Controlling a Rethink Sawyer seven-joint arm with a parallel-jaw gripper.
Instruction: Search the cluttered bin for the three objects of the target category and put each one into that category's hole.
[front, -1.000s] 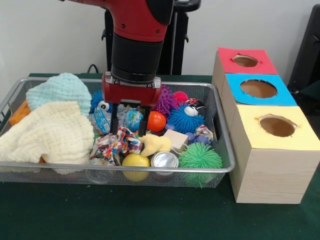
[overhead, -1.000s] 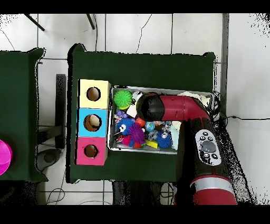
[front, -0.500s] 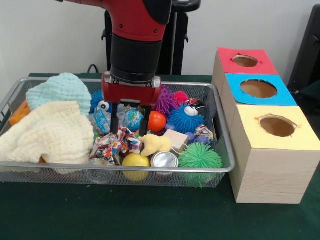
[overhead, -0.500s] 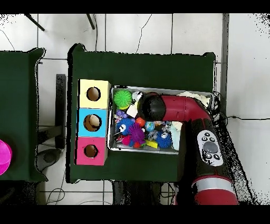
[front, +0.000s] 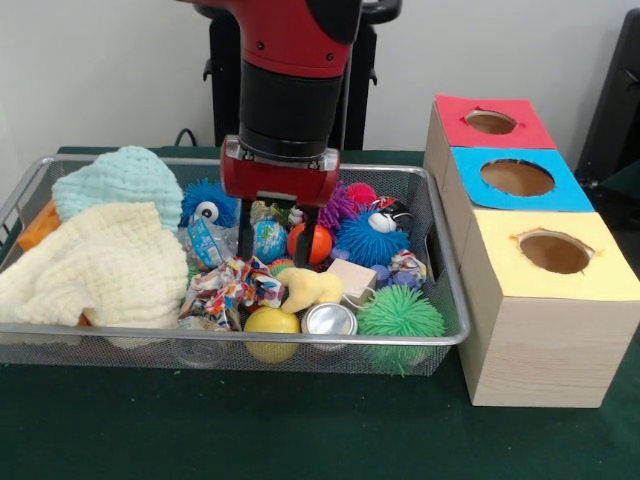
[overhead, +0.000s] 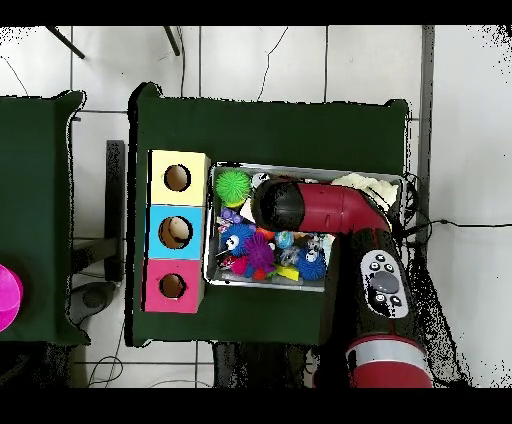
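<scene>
Bin (front: 445, 262): toys, cloths | pincer (front: 275, 247) open, straddling globe ball (front: 268, 240)

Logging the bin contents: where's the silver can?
Front view: the silver can stands at the bin's near rim, between the yellow ball and green spiky ball.

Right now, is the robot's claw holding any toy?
No. The gripper is open and empty, hanging over the toys in the bin, its fingers beside the globe ball and orange ball.
</scene>
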